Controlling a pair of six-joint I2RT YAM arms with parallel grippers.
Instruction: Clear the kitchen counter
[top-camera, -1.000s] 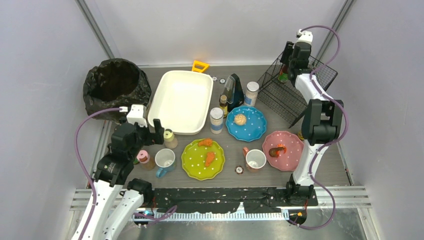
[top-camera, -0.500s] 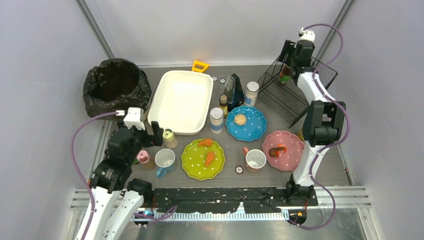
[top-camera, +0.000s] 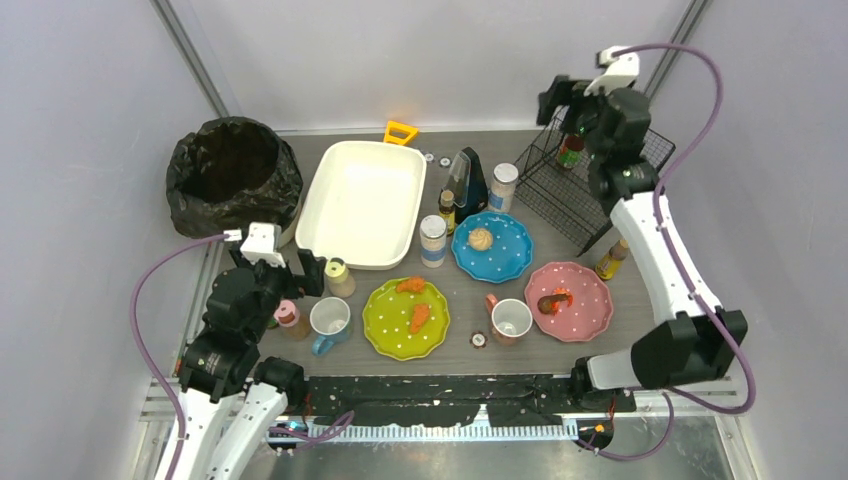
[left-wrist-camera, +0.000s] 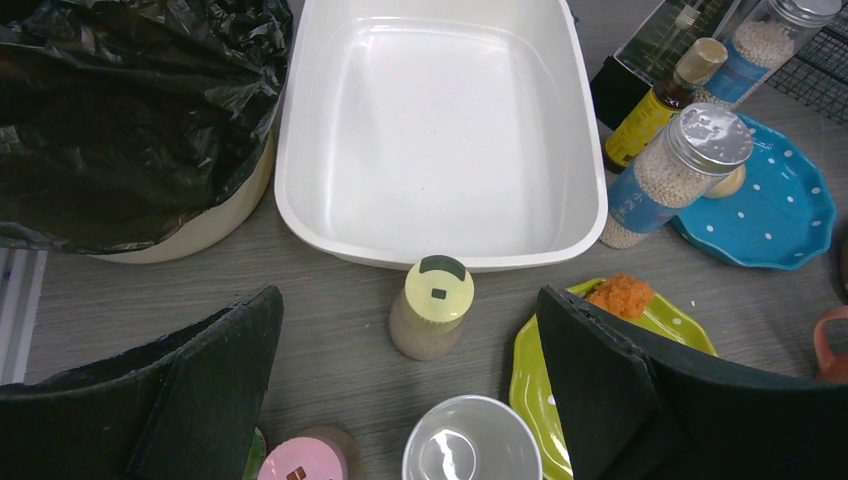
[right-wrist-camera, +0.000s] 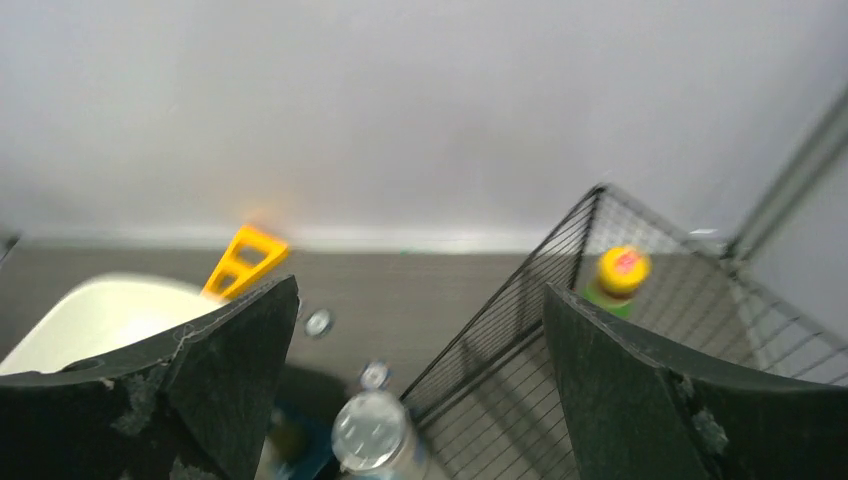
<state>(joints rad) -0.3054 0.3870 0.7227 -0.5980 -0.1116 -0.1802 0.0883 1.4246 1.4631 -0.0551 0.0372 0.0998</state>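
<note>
Fingers (left-wrist-camera: 200, 390) of your left gripper (left-wrist-camera: 408, 300) gape wide, empty; the squat upright yellow-capped bottle (left-wrist-camera: 432, 310) stands straight ahead, toward the left edge of the dark wood-grain tabletop (left-wrist-camera: 330, 305). Right gripper (right-wrist-camera: 420, 290), wide too, looks farther.

- I can read no word, number or brand mark in any of my views.
- The blue label (left-wrist-camera: 628, 197) on the grain jar (left-wrist-camera: 690, 150) is too blurred for me.

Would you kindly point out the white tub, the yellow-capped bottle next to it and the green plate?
white tub (left-wrist-camera: 440, 130), left wrist view, bare floor.
yellow-capped bottle (left-wrist-camera: 437, 292), left wrist view, its cap.
green plate (top-camera: 388, 328), top external view, bare left part.
</note>
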